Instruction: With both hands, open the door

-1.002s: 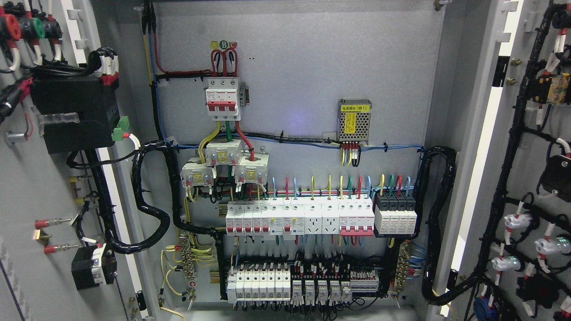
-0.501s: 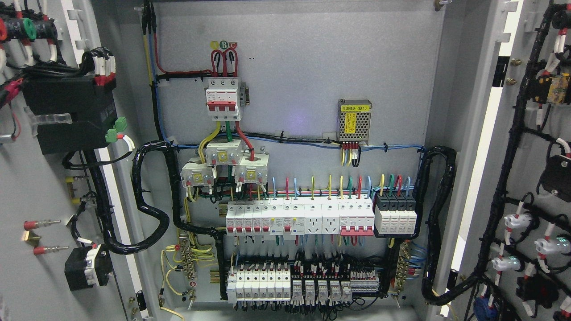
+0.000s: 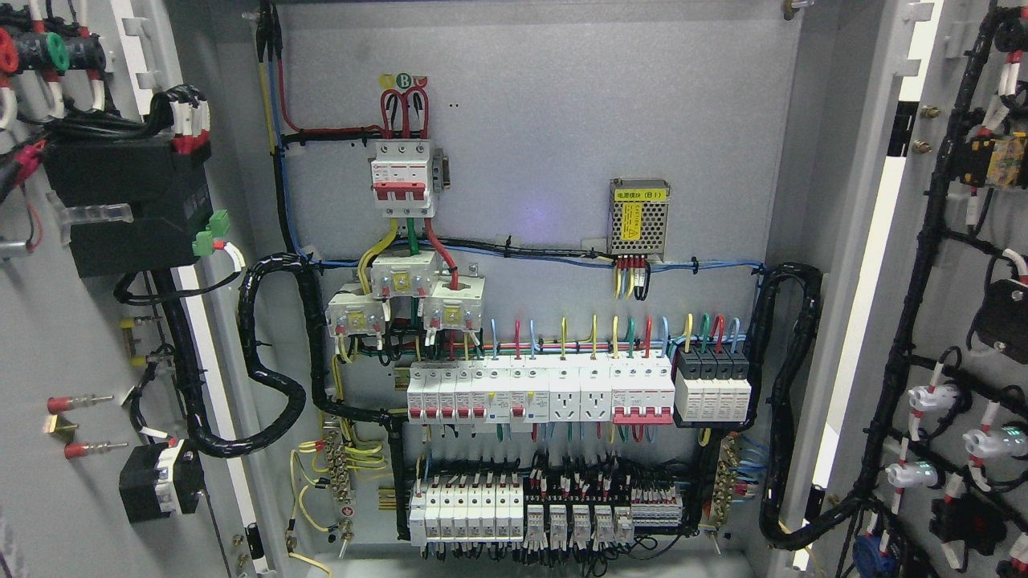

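Note:
Both doors of the grey electrical cabinet stand open in the head view. The left door (image 3: 48, 321) fills the left edge and shows its inner face with a black module (image 3: 128, 205), a small black block (image 3: 158, 482) and red-tipped studs. The right door (image 3: 948, 321) fills the right edge, its inner face carrying black cable looms and lamp backs. Between them lies the back panel (image 3: 546, 112) with a red-and-white main breaker (image 3: 401, 178) and rows of white breakers (image 3: 538, 392). Neither hand nor arm shows anywhere.
A small meshed power supply with a yellow label (image 3: 638, 215) sits on the panel's right. Thick black corrugated conduits (image 3: 269, 377) loop from each door into the cabinet. Terminal blocks (image 3: 546, 514) run along the bottom.
The left door swung outward to the left over the second, its black module shifting left, then eased back very slightly. The right door and the panel are unchanged.

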`<state>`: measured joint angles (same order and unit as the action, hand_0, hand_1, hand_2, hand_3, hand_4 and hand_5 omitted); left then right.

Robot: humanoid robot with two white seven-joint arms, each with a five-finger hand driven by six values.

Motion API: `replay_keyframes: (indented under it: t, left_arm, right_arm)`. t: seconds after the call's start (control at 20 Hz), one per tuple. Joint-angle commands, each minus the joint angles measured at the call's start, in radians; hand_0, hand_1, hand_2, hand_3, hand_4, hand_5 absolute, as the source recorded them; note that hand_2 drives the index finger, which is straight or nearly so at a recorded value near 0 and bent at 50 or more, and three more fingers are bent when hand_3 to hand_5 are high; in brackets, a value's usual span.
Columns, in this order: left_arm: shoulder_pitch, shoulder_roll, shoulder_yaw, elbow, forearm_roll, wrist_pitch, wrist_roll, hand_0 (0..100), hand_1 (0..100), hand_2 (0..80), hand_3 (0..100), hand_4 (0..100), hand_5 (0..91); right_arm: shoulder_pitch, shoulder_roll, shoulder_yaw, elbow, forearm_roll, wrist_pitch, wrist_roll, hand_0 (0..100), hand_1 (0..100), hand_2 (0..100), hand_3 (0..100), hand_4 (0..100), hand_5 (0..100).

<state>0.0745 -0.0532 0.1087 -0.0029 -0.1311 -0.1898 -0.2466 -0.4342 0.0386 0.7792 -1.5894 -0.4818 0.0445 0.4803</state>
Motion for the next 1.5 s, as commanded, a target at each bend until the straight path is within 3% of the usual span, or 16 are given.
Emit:
replay_keyframes:
  t: [0.0,0.1,0.2,0.35,0.5,0.7,0.95,1.1,1.35,1.45]
  left_arm:
    - [0.046,-0.017,-0.018,-0.135,-0.005,-0.005,0.000,0,0,0.0,0,3,0.0]
    - [0.147,-0.010,-0.038,-0.350,-0.011,0.000,-0.002,0,0,0.0,0,3,0.0]
    - [0.223,0.015,-0.130,-0.533,0.002,0.007,-0.006,0,0,0.0,0,3,0.0]
    - [0.281,0.039,-0.158,-0.722,0.024,0.004,-0.008,0,0,0.0,0,3,0.0]
    - [0.347,0.084,-0.220,-0.917,0.071,0.001,-0.008,0,0,0.0,0,3,0.0]
    - [0.506,0.176,-0.323,-1.257,0.146,0.001,-0.006,0,0,0.0,0,3,0.0]
    - [0.694,0.199,-0.337,-1.542,0.140,-0.007,-0.008,0,0,0.0,0,3,0.0]
    - [0.764,0.204,-0.337,-1.634,0.140,-0.080,-0.008,0,0,0.0,0,3,0.0]
    - [0.803,0.239,-0.320,-1.726,0.148,-0.186,-0.006,0,0,0.0,0,3,0.0]
    - [0.804,0.237,-0.275,-1.747,0.166,-0.235,-0.006,0,0,0.0,0,3,0.0]
  right_arm:
    - [0.115,-0.057,-0.182,-0.020,0.029,-0.034,-0.009,11,0,0,0,0,0]
    - [0.161,-0.062,-0.228,-0.034,0.064,-0.035,-0.061,11,0,0,0,0,0]
    - [0.195,-0.075,-0.262,-0.037,0.083,-0.057,-0.103,11,0,0,0,0,0]
    - [0.244,-0.137,-0.277,-0.049,0.086,-0.110,-0.129,11,0,0,0,0,0]
    - [0.310,-0.172,-0.325,-0.070,0.084,-0.170,-0.160,11,0,0,0,0,0]
    - [0.419,-0.255,-0.360,-0.144,0.084,-0.268,-0.163,11,0,0,0,0,0]
    - [0.575,-0.339,-0.412,-0.196,0.083,-0.437,-0.170,11,0,0,0,0,0]
    - [0.676,-0.384,-0.460,-0.234,0.080,-0.472,-0.169,11,0,0,0,0,0]
    - [0.775,-0.408,-0.544,-0.259,0.081,-0.661,-0.169,11,0,0,0,0,0]
    - [0.805,-0.419,-0.561,-0.265,0.081,-0.705,-0.169,11,0,0,0,0,0]
